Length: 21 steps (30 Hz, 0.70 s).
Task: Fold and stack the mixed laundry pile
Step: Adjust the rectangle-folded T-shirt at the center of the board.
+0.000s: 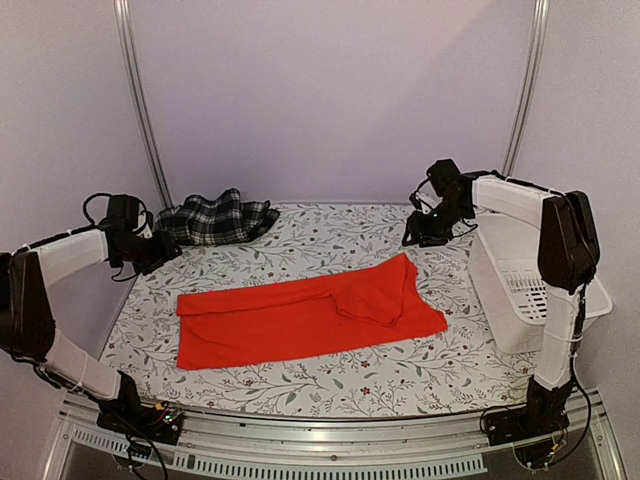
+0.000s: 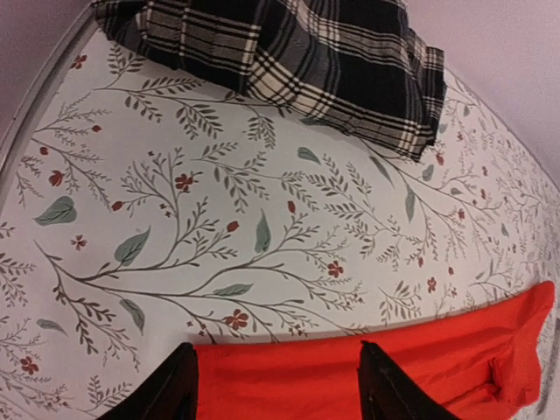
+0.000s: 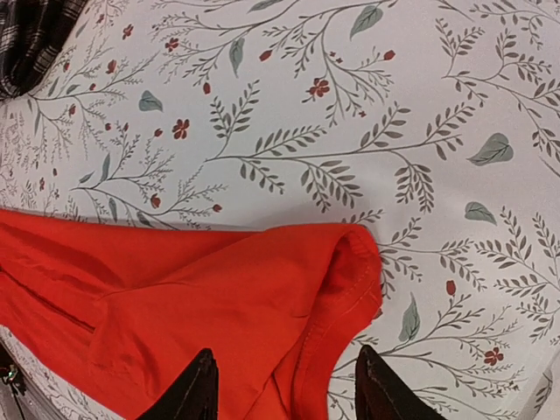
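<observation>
Stretched in a long band across the middle of the floral counter (image 1: 300, 385): the red shirt (image 1: 310, 315), one sleeve folded over near its right end. Bunched in the far left corner, well apart from it, the plaid garment (image 1: 215, 218). Hanging off the shirt's far left edge, left fingers (image 1: 160, 250) parted, gripping nothing. Near the far right tip, right fingers (image 1: 418, 237) likewise spread and empty. Along the counter's right side, a white basket (image 1: 530, 290).

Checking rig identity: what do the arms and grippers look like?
White shells and black joints on the left arm and right arm, black cable loops near the wrists. The left gripper and right gripper are black, each with two tapered fingers.
</observation>
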Each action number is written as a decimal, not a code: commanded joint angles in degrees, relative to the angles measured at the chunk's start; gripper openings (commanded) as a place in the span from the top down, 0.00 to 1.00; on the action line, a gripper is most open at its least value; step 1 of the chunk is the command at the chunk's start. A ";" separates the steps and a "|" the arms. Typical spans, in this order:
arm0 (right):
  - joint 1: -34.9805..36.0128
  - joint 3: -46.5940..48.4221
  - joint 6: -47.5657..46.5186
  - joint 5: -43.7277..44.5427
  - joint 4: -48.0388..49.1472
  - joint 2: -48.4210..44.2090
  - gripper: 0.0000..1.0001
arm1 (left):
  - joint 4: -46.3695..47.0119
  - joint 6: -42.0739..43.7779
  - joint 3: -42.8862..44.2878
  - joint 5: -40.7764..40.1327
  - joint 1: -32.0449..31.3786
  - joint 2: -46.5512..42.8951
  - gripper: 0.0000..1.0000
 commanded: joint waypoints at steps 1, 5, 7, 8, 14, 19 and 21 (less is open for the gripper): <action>3.70 -6.08 -0.04 -4.00 -0.81 -4.18 0.48 | -1.70 4.84 3.06 1.19 -8.33 1.85 0.38; 3.81 -12.43 0.82 -3.91 1.18 -6.50 0.49 | -0.52 4.95 5.04 1.51 -15.35 4.70 0.38; 3.82 -14.09 1.36 -6.60 2.43 -7.65 0.50 | 1.88 4.85 6.01 4.00 -20.45 6.30 0.39; 3.81 -14.25 1.64 -8.50 2.43 -7.59 0.51 | 2.70 5.23 6.82 4.55 -22.94 7.40 0.39; 3.79 -18.13 3.43 -12.35 2.85 -7.90 0.53 | 4.98 4.59 12.66 7.68 -33.77 15.35 0.45; 3.81 -24.32 6.45 -19.75 4.17 -12.40 0.57 | 5.26 6.99 20.32 7.59 -44.05 23.32 0.46; 3.91 -26.42 7.72 -21.51 4.88 -13.90 0.58 | 5.35 5.45 23.03 8.38 -45.28 26.57 0.48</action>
